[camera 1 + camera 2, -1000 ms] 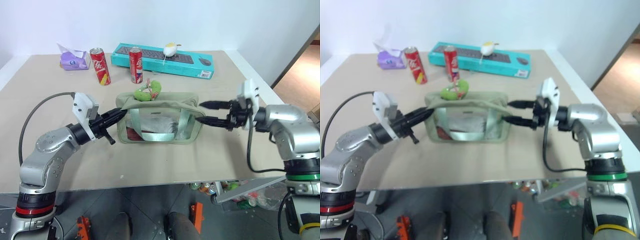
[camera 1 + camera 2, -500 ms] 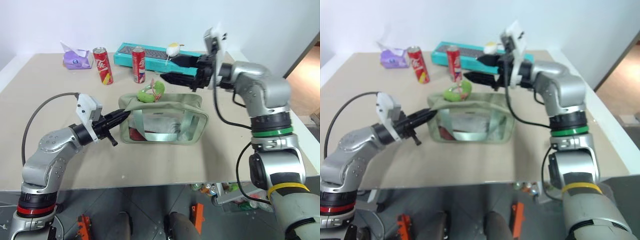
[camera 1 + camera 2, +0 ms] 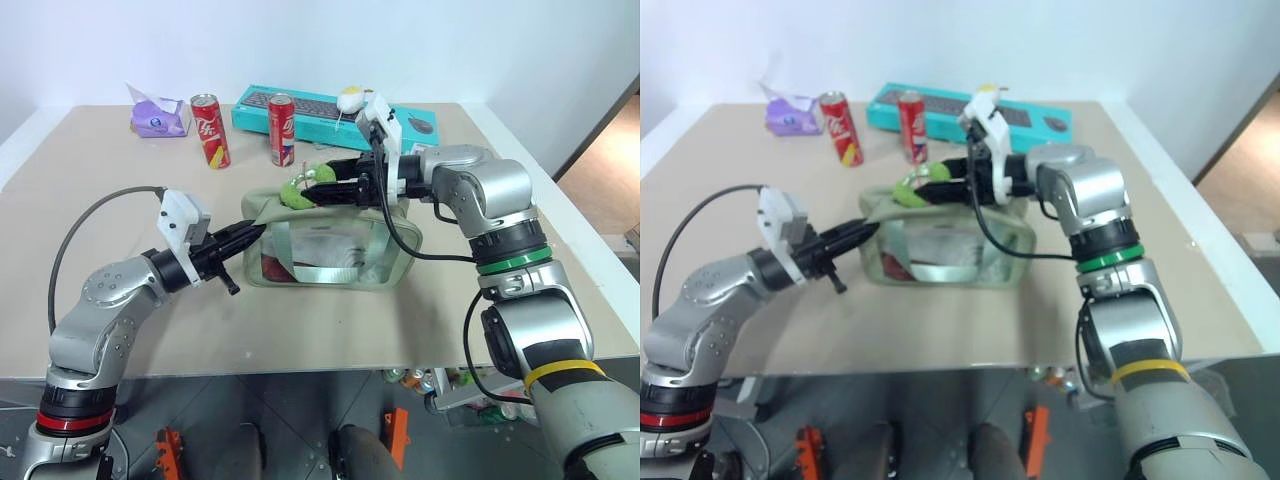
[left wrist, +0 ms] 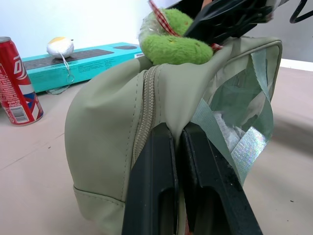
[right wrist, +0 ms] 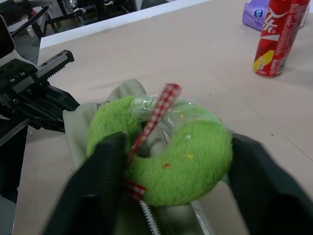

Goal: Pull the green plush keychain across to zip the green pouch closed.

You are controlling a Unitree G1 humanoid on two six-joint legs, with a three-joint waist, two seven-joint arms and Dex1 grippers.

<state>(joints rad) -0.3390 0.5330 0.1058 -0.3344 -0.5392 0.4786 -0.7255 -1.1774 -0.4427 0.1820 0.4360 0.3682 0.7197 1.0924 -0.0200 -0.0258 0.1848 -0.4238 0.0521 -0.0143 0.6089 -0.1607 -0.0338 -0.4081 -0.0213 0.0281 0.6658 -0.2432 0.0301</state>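
Left gripper (image 3: 250, 232): fingers together, pinching the fabric at the left end of the green pouch (image 3: 330, 245), apparently bracing it.

Pouch sits mid-table. The green plush keychain (image 3: 303, 187) rests on its top edge, toward the left end.

Right gripper (image 5: 171, 161): fingers either side of the keychain. In the right wrist view they flank it closely; whether they have clamped on it I cannot tell.

Progress: judged early. The charm is at the left end of the zip, so the pull across is not yet done.

Writing: two red cans (image 3: 210, 130) behind carry white script, probably Coca-Cola. Teal keyboard box (image 3: 420, 125) lettering is unreadable.
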